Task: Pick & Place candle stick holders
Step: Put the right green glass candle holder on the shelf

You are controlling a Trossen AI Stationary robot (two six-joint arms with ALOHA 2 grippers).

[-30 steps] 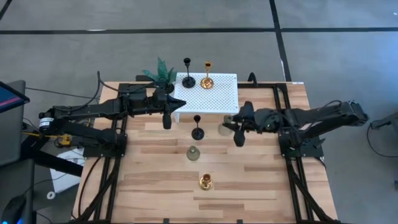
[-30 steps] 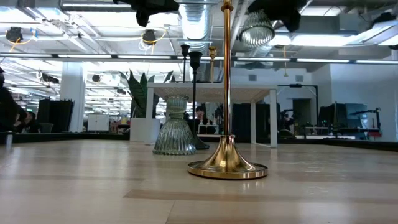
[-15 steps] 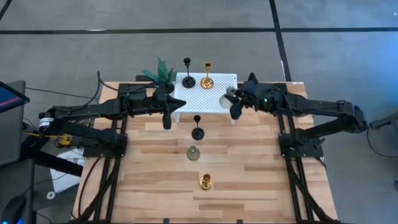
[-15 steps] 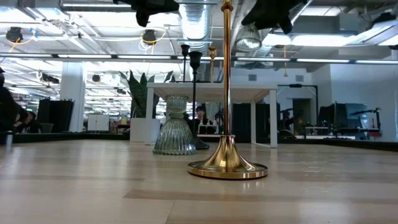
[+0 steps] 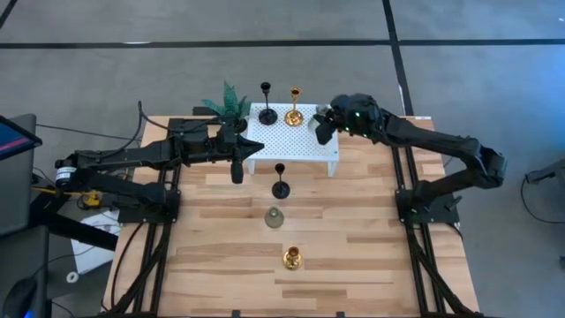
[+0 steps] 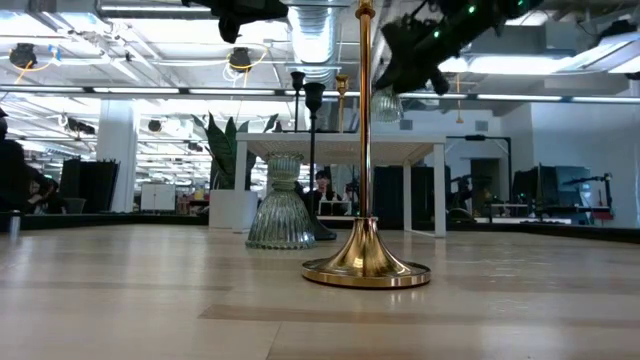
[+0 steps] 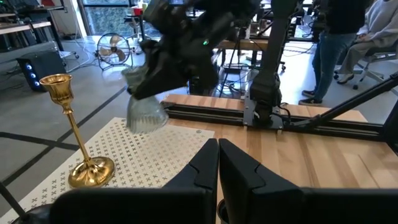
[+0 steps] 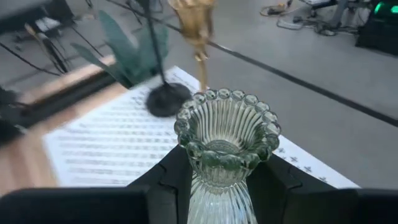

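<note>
The right gripper is clamped on a ribbed glass candle holder, one dark finger pressed to each side of its neck, and it hangs in the air over the far right part of the white perforated platform. From the left wrist camera the glass holder sits tilted under that dark gripper, clear of the platform surface, with a gold candle stick holder standing upright on the platform just beside it. On the platform's far edge, the gold holder has a slim black stemmed holder to its left, and a small green plant sits at the platform's far left corner. The left gripper waits at the platform's left near corner, its two fingers pressed together with nothing between them. Out on the wooden table, three more holders line up coming nearer: a second black stemmed holder just near of the platform, then a squat grey-green glass holder, then a gold one closest of all. At table level that near gold holder towers in front, the squat glass one behind it to the left.
</note>
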